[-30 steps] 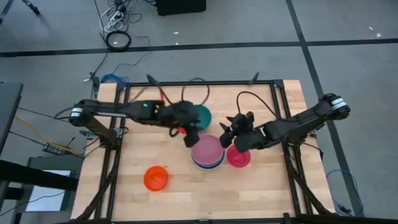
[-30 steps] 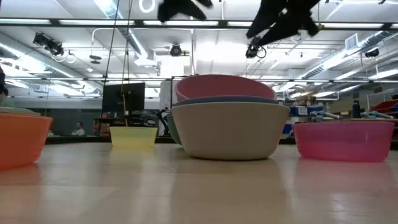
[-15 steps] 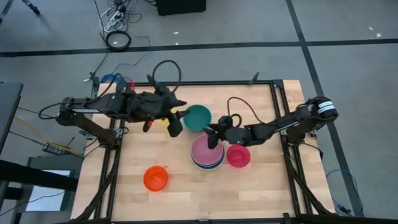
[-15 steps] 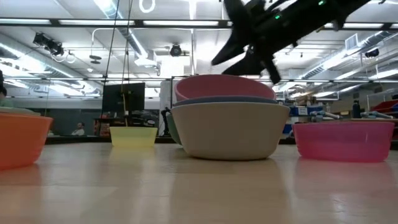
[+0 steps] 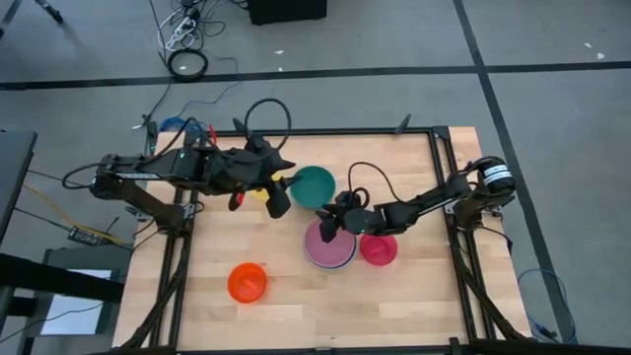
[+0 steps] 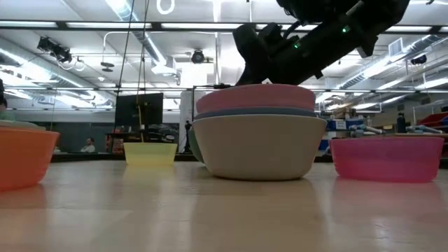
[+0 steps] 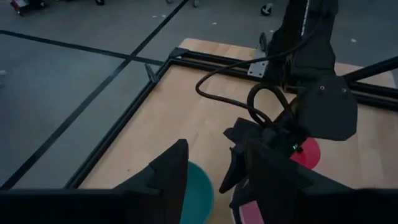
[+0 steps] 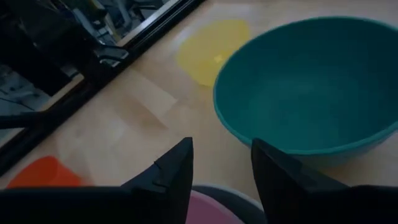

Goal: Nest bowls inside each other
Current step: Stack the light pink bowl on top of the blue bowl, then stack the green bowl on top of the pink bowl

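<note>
A light pink bowl (image 5: 333,243) sits level inside a blue bowl, which sits in the pale grey-white bowl (image 6: 259,147) at mid-table. My right gripper (image 5: 328,225) is open and low over the far-left part of this stack's rim. Beyond it, a teal bowl (image 5: 314,184) and a yellow bowl (image 8: 211,46) rest on their bases. A magenta bowl (image 5: 378,248) stands right of the stack, and an orange bowl (image 5: 246,282) at the near left. My left gripper (image 5: 278,204) hangs open above the table beside the yellow bowl, holding nothing. My right gripper's open fingers (image 6: 246,70) meet the top of the light pink bowl's rim (image 8: 214,214) at its far-left part. They slant down from the table's right and lie over the rim, with nothing between them. The bowl sits level in the blue bowl.
Black frame rails (image 5: 296,133) run along the table's far and side edges, with cables looping over the far part. Bare wood lies along the near edge between the orange bowl and the stack.
My right gripper has come down and gone toward the table's left, from beside the magenta bowl onto the stack's far-left rim. The light pink bowl, tilted before, now sits level and lower. My left gripper has risen and drawn back from the stack toward the far left.
</note>
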Controlling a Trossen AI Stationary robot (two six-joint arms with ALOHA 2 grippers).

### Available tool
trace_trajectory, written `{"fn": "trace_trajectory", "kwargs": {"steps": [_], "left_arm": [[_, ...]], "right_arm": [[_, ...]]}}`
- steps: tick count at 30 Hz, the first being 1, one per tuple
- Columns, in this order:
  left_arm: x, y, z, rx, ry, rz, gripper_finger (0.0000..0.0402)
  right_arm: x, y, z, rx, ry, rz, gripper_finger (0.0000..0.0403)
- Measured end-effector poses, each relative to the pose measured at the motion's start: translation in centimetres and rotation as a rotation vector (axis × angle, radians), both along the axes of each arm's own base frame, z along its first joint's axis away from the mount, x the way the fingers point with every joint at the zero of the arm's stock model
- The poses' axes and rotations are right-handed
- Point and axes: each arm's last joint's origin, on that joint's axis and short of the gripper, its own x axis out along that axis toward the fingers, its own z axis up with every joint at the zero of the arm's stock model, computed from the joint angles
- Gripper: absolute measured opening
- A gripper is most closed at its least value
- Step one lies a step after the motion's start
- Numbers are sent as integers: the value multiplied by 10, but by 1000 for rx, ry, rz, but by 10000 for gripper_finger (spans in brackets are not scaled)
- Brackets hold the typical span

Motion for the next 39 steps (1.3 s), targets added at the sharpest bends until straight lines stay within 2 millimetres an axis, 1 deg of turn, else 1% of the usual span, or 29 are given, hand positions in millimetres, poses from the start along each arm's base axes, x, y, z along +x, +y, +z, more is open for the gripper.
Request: {"fn": "trace_trajectory", "kwargs": {"steps": [2, 4, 6, 8, 12, 14, 17, 18, 21, 23, 28, 33, 39], "left_arm": [[0, 0, 0, 1, 2, 0, 168], [0, 0, -1, 8, 13, -4, 168], [-2, 0, -3, 23, 51, -4, 168], [-5, 1, -7, 35, 95, 10, 168], [-14, 3, -18, 18, 224, 53, 168], [-19, 4, -22, 11, 275, 82, 168], [-25, 4, -26, 19, 340, 121, 168], [-27, 4, -28, 20, 362, 132, 168], [-33, 5, -31, 23, 415, 157, 168], [-34, 5, -32, 22, 428, 166, 168], [-34, 5, -32, 26, 429, 173, 168], [-34, 5, -32, 37, 427, 174, 168], [-34, 6, -32, 48, 425, 183, 168]], "right_arm": [[0, 0, 4, -22, -8, 12, 150], [-1, -4, 13, -64, -13, 14, 150], [-2, -12, 28, -108, -28, 17, 150], [1, -25, 47, -127, -29, 50, 150], [7, -51, 73, -114, 131, 157, 154], [11, -61, 91, -133, 198, 183, 160], [18, -71, 110, -152, 278, 222, 170], [20, -73, 113, -153, 319, 234, 174], [32, -76, 122, -151, 348, 259, 186], [40, -77, 120, -144, 377, 276, 193], [69, -72, 93, -125, 446, 311, 207], [92, -68, 70, -89, 504, 316, 211], [112, -69, 56, -39, 593, 319, 209]]}}
